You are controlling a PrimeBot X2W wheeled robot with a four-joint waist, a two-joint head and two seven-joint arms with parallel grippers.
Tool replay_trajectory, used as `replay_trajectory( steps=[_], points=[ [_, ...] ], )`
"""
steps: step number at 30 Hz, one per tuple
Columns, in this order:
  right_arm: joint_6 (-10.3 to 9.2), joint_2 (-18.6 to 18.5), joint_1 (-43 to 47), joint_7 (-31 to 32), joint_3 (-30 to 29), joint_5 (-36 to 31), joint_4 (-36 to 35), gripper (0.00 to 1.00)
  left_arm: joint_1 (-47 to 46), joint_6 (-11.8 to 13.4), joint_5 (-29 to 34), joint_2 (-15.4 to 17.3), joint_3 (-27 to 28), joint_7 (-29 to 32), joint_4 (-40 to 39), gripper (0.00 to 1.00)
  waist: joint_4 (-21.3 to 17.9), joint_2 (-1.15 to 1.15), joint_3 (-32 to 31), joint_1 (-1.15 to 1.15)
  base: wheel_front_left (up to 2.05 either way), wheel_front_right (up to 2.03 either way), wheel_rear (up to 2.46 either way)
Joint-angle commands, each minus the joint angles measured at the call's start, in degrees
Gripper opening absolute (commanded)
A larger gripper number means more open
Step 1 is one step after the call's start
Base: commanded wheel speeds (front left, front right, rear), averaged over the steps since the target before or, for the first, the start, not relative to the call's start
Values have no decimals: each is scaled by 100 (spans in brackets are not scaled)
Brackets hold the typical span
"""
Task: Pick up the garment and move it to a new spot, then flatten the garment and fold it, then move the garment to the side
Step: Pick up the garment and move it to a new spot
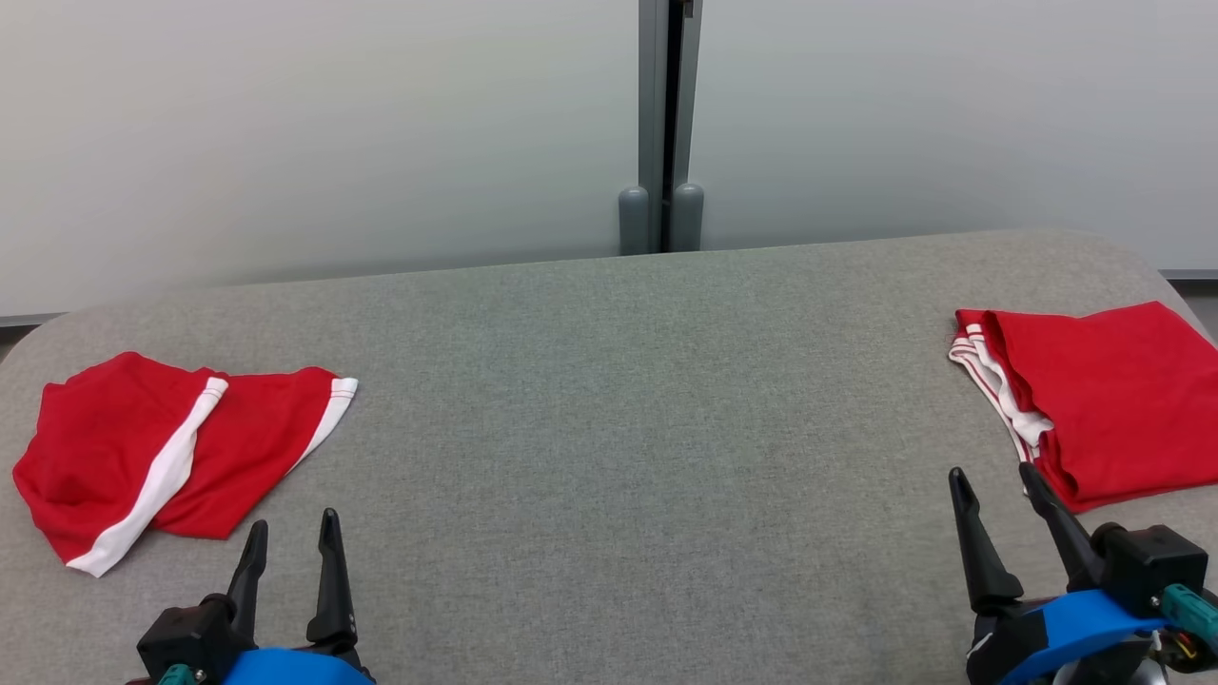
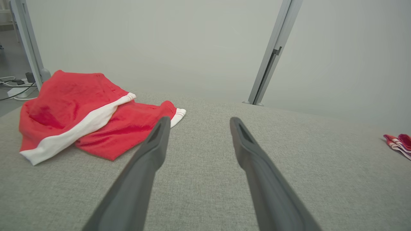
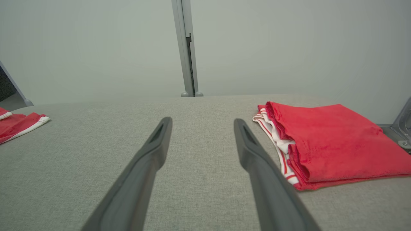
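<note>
A crumpled red garment with white stripes (image 1: 162, 452) (image 2: 83, 115) (image 3: 19, 123) lies at the left end of the grey table (image 1: 609, 409). My left gripper (image 1: 292, 531) (image 2: 197, 121) hovers open just right of it, with nothing between its fingers. A folded red garment with white trim (image 1: 1094, 400) (image 3: 327, 141) (image 2: 399, 142) rests at the right end of the table. My right gripper (image 1: 992, 476) (image 3: 202, 121) stands open beside the folded garment's near left corner, holding nothing.
A pale wall with a grey vertical post (image 1: 663, 124) runs behind the table. The table's corners are rounded. Cables and a stand (image 2: 22, 83) show on the floor beyond the left end.
</note>
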Motion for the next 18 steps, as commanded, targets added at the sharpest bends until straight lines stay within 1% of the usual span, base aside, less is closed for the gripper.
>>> replay_trajectory(
  steps=[1, 6, 10, 15, 18],
  points=[
    [1, -38, -28, -37, 27, -2, 54, 100, -47, -20, 33, -5, 38, -25, 9, 100, 11, 0, 5, 0, 0, 0, 0],
    [1, -13, -71, -83, 90, 3, 157, 100, -113, -46, 62, -14, 20, -25, 42, 100, 104, 0, -6, 0, 0, 0, 0],
    [1, -32, -10, -128, 83, -5, 190, 100, -130, -45, 59, -3, 23, -24, 62, 100, 311, 0, -9, 0, 0, 0, 0],
    [1, -65, 113, -145, 25, -38, 129, 100, -147, -50, 74, -1, 13, -24, 70, 100, 763, 0, 3, 0, 0, 0, 0],
    [1, -55, 170, -162, -1, -22, 87, 100, -183, -60, 72, -2, -22, -20, 97, 100, 1136, 0, 4, 0, 0, 0, 0]
  ],
)
